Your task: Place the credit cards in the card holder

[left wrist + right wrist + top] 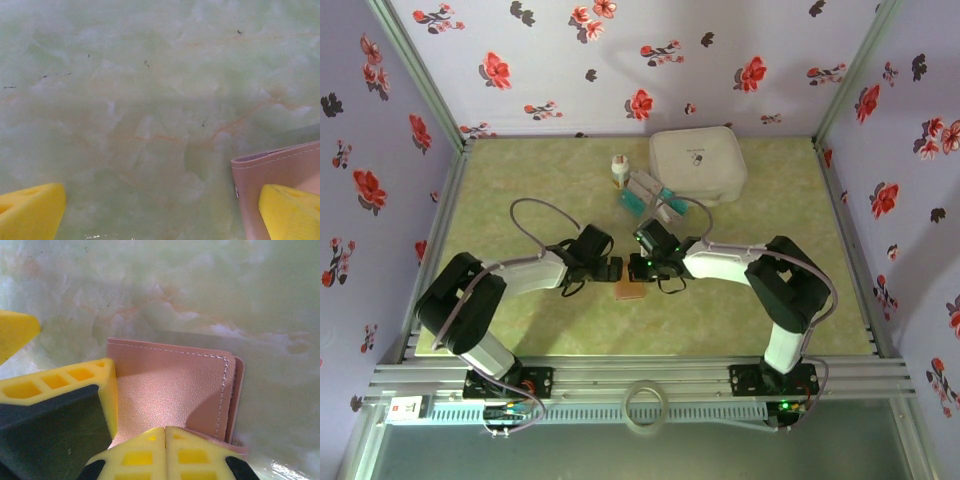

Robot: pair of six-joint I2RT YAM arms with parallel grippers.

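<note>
Step in hand appears to be readying the card holder (170, 390), which lies folded on the bench (520, 320) with no card showing. Right jaws are together at its near edge; left jaws stand apart over its corner. Next move, likely: open it. A teal and pale pack lies at 12 o'clock, beside the white case (698, 165).

I see a large white zip case (698, 165) at the far side of my green marbled table (520, 190), a small white bottle (619, 170) standing near its left.

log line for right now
left gripper open, one finger over card holder | right gripper shut at its edge | cards not yet in
</note>
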